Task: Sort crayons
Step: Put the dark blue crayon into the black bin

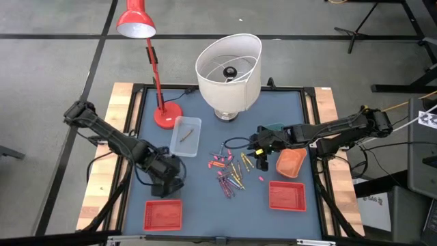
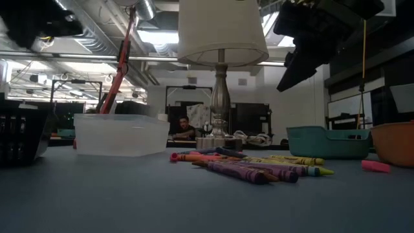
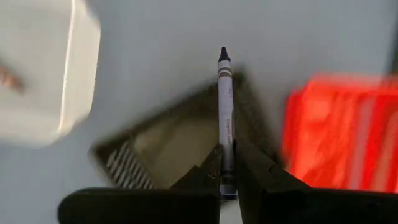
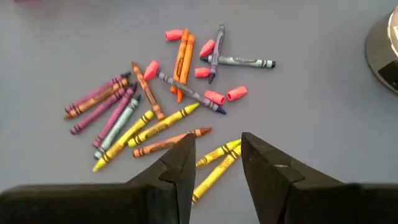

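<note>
- Grey and black-tipped, one crayon (image 3: pixel 225 118) is pinched between the shut fingers of the left tool (image 3: pixel 225 186), its point sticking out past the fingertips.
- The left tool (image 1: pixel 171 179) sits over the counter (image 1: pixel 205 205) near the left edge, between a clear plastic bin (image 1: pixel 186 136) and a red tray (image 1: pixel 162 214) at the front left corner; the left wrist view shows a dark mesh container (image 3: pixel 161 146) under the held crayon.
- The clear bin holds one dark stick; I cannot tell more about it.
- The crayons (image 1: pixel 229 171) lie loose in a scattered heap near the middle of the counter: yellow, orange, purple, grey and short pink pieces, some crossing one another.
- A single pink piece (image 1: pixel 261 180) lies apart, toward the right of the heap.
- The right tool (image 1: pixel 261 158) hovers at the right side of the heap, its fingers (image 4: pixel 180 163) set apart and holding nothing, with two yellow crayons (image 4: pixel 214 163) showing below the gap.
- Just beside the right tool are an orange bowl (image 1: pixel 291 162) and a teal bin (image 1: pixel 274 127); a second red tray (image 1: pixel 287 195) lies nearer the front right corner.
- A white-shaded lamp (image 1: pixel 229 68) and a red desk lamp (image 1: pixel 151 68) stand along the back edge.
</note>
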{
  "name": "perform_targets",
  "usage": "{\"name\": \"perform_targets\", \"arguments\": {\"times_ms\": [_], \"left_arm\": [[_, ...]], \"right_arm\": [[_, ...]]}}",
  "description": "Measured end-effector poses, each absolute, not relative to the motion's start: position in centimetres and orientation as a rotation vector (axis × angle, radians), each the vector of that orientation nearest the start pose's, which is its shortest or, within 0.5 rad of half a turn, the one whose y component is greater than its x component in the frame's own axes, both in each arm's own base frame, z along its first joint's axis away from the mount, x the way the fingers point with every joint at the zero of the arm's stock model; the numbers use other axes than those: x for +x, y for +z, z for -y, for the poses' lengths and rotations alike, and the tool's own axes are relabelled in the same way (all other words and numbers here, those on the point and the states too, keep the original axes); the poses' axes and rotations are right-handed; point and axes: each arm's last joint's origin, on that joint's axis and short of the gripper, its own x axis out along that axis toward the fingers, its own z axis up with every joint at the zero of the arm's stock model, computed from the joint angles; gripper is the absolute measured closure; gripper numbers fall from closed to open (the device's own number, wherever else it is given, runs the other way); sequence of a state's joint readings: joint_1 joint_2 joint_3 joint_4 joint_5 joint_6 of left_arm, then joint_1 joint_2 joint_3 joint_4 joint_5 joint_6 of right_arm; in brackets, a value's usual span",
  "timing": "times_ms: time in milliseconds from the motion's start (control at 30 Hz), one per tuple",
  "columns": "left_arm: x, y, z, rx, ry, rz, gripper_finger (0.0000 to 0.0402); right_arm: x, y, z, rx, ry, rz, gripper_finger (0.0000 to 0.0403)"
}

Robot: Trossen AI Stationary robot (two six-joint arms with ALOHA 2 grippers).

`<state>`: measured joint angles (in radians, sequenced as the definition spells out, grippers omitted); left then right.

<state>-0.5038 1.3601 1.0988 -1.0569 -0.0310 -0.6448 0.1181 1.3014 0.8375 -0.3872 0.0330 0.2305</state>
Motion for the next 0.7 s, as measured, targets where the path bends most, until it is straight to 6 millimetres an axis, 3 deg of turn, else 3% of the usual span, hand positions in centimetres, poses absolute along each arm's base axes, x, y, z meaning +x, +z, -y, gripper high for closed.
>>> {"name": "perform_targets", "arguments": {"times_ms": [200, 500, 700], "left_arm": [[19.3, 25.9, 11.7, -0.047, 0.023, -1.484, 0.0392], [18.8, 25.9, 12.2, -0.021, 0.014, -1.501, 0.0391], [18.8, 25.9, 12.1, -0.040, 0.040, -1.495, 0.0355]], "right_arm": [[26.4, 23.6, -3.0, 0.245, -0.039, -0.761, 0.0276], [27.3, 24.7, -3.4, 0.283, 0.055, -0.620, 0.0276], [27.5, 25.0, -3.5, 0.285, 0.095, -0.588, 0.0276]]}}
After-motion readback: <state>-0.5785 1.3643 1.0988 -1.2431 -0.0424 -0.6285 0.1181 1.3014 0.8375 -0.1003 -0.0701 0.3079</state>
